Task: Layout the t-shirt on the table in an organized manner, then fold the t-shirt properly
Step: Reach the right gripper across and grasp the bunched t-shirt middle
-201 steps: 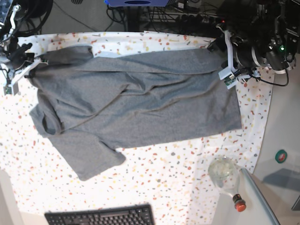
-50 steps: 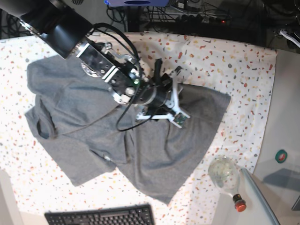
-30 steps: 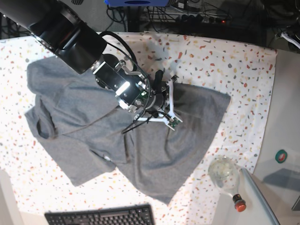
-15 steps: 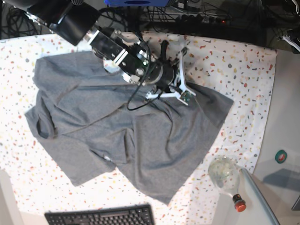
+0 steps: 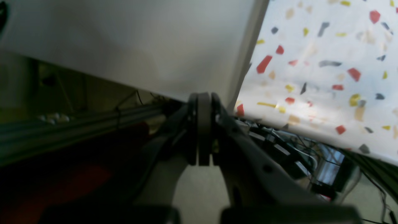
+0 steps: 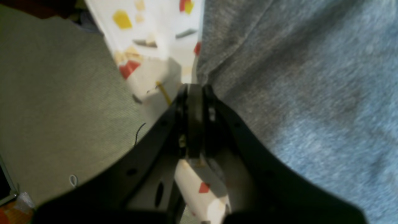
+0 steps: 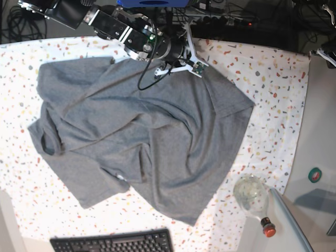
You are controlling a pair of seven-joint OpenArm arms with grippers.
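Note:
The heather-grey t-shirt (image 7: 142, 131) lies crumpled across the flecked white table (image 7: 262, 73), one sleeve at the front left. My right gripper (image 7: 185, 46) is at the table's far edge, over the shirt's far corner. In the right wrist view the gripper (image 6: 194, 90) is shut, with the shirt's hem (image 6: 295, 77) at its tips and the table's edge (image 6: 149, 46) beside it. In the left wrist view my left gripper (image 5: 200, 99) is shut and empty, off the table's corner (image 5: 326, 62). Its fingers do not show in the base view.
A glass bottle with a red cap (image 7: 253, 198) lies on the flecked white table at the front right, near a green roll (image 7: 315, 175). A black keyboard (image 7: 113, 242) sits at the front edge. Cables and dark equipment (image 7: 236, 16) lie beyond the far edge.
My right arm has moved toward the table's far edge, dragging the shirt's far part with it. The shirt now spreads slightly further back.

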